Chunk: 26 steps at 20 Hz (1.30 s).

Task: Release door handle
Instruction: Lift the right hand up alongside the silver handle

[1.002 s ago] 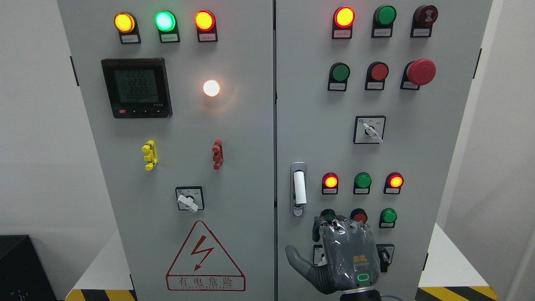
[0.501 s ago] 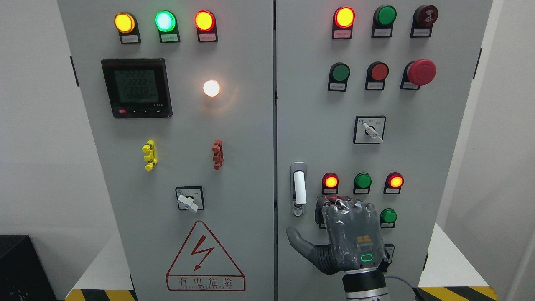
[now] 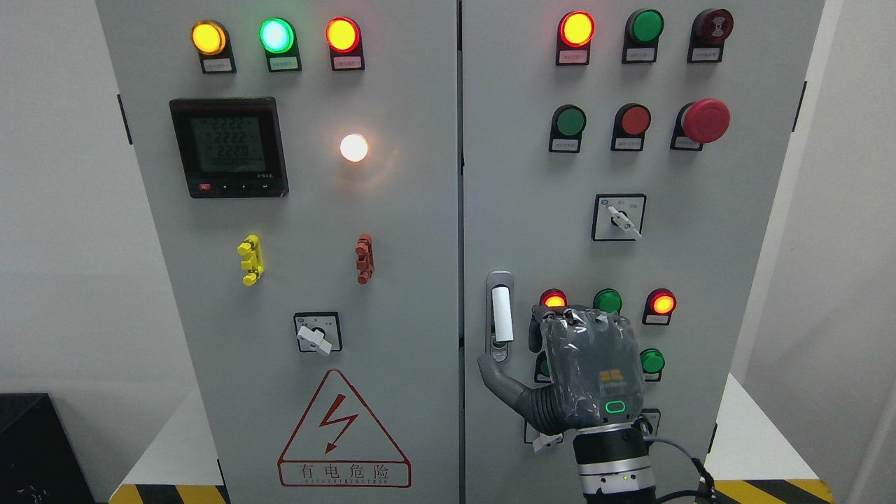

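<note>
The door handle (image 3: 501,315) is a grey vertical lever with a white grip. It sits near the left edge of the right cabinet door (image 3: 546,210) and nothing holds it. My right hand (image 3: 514,357) rises from the bottom edge just right of the handle, with the back of the hand facing me. Its fingers are bent forward toward the panel and hold nothing. The thumb (image 3: 493,371) is spread to the left, its tip close below the handle's lower end. The hand hides some of the lower buttons. My left arm does not show.
The left door (image 3: 315,210) carries a meter (image 3: 229,147), lamps, a rotary switch (image 3: 316,334) and a warning triangle (image 3: 343,434). Close to the hand on the right door are lit buttons (image 3: 661,303) and a selector switch (image 3: 619,218); a red mushroom stop button (image 3: 705,120) is far above.
My right hand has moved up along the right door. Its thumb tip has come from well below the handle to just under it.
</note>
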### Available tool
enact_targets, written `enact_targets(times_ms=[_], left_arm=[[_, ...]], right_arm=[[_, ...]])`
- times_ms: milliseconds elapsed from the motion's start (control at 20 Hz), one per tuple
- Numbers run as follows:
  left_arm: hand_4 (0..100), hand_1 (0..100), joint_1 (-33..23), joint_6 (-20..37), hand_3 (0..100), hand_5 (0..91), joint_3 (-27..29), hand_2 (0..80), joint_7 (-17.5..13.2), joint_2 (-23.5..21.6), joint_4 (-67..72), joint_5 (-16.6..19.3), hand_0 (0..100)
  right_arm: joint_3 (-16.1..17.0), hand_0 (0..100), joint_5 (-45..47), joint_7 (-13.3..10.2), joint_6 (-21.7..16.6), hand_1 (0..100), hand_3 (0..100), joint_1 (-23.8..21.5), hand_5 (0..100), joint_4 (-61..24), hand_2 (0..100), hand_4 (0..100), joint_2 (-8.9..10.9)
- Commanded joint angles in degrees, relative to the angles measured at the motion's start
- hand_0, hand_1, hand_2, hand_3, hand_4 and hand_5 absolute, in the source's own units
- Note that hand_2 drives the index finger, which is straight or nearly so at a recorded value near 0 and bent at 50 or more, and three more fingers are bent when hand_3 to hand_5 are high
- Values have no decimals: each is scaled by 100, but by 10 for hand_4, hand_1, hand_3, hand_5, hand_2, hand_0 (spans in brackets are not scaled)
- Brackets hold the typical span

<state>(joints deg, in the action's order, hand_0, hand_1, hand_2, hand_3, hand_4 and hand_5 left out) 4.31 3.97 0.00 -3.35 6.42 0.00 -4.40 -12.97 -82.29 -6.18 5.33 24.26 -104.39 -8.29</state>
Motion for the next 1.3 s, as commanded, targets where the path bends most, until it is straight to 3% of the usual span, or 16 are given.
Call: enact_targets(times_ms=[0,1253], left_arm=[[12,0,0,-1,92,0,-123,22,1,0,-114,0,0],[12,0,0,-1,94,0,-123,22,1,0,-114,0,0]], right_arm=[[-109,34,12,3,3,415,1000,106,901,217,776,978,-6],[-39,106,12,-68,65,397,1000,264,904,578,775,975,-6]])
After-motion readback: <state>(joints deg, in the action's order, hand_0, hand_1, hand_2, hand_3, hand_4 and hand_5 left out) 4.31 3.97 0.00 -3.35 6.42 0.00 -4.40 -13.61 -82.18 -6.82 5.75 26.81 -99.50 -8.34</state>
